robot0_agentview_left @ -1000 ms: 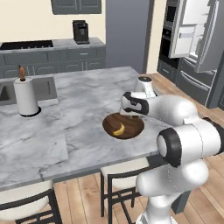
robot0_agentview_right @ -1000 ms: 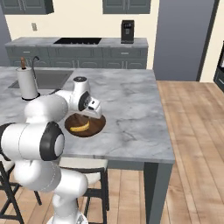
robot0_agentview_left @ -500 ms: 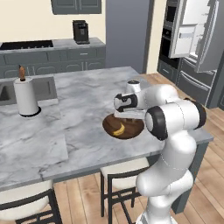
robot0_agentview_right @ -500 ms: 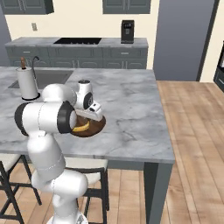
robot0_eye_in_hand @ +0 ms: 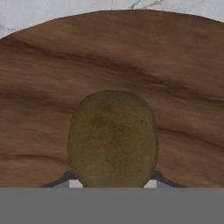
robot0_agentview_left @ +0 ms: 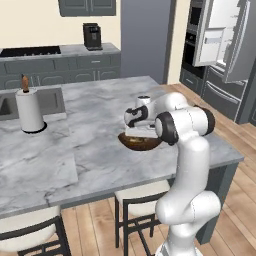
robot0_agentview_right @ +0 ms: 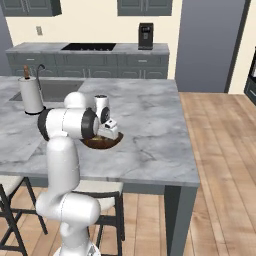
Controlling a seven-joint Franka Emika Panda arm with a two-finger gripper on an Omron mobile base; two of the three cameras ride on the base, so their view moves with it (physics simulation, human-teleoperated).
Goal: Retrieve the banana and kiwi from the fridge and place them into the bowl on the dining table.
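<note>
My gripper [robot0_eye_in_hand: 113, 183] is shut on the kiwi [robot0_eye_in_hand: 113, 140], a brown-green ball that hangs just above the wood-grained inside of the bowl [robot0_eye_in_hand: 175, 78]. Two fingertips peek out beside the fruit. From the left base view the gripper [robot0_agentview_left: 137, 132] points down into the dark brown bowl [robot0_agentview_left: 125, 141] on the marble dining table [robot0_agentview_left: 85, 125]. The right base view has the gripper [robot0_agentview_right: 108, 136] over the bowl [robot0_agentview_right: 92, 144] too. The banana is mostly hidden behind the near side of the tipped bowl. At the far right stands the fridge [robot0_agentview_left: 225, 40], its door open.
A paper towel roll [robot0_agentview_left: 29, 109] stands on the table's left side beside a sink [robot0_agentview_left: 50, 97]. Stools [robot0_agentview_left: 137, 200] are tucked under the near edge. A coffee machine [robot0_agentview_left: 91, 36] sits on the back counter. Wooden floor lies to the right.
The hand has sunk lower onto the bowl with the kiwi, and the elbow has swung up in front of it. The banana, seen in the bowl earlier, is now mostly hidden.
</note>
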